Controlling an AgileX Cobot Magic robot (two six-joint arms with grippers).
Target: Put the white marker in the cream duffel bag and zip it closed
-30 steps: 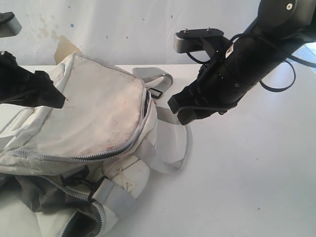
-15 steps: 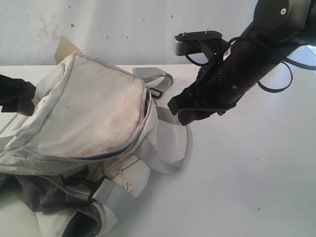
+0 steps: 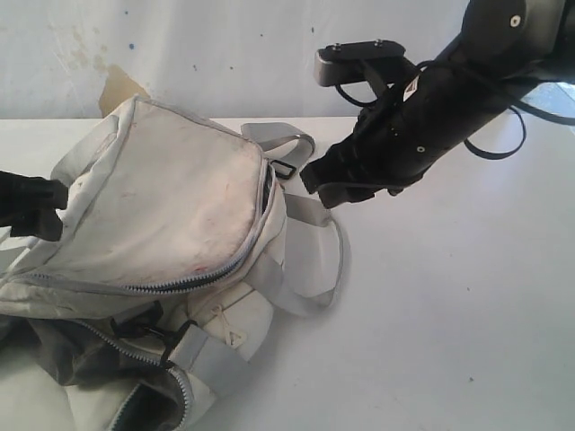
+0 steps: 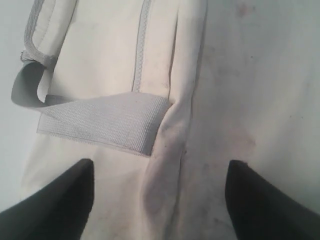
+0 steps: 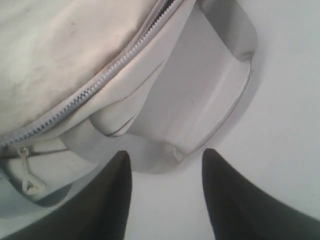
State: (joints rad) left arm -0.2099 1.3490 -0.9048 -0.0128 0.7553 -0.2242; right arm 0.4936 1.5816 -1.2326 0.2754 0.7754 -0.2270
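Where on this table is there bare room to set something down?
Bare table lies right of the grey strap loop, out to the right edge. The left side is crowded by the cream duffel bag; the right tool hangs above the strap.

Bag (image 3: 180, 206) matt smudged cloth; table (image 3: 449, 314) seemingly smooth

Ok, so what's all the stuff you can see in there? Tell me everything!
cream duffel bag: one, dirty cream, left part of the table.
straps: several, grey, looping off the bag.
buckles: two seen, black, on the straps.
zippers: two seen, grey, across the bag's near side.
white marker: none in view.
table: one, white, under everything.
wall: one, pale, behind.
left gripper: one, black, at the bag's left end, jaws open.
right gripper: one, black, above the right-side strap, jaws open.
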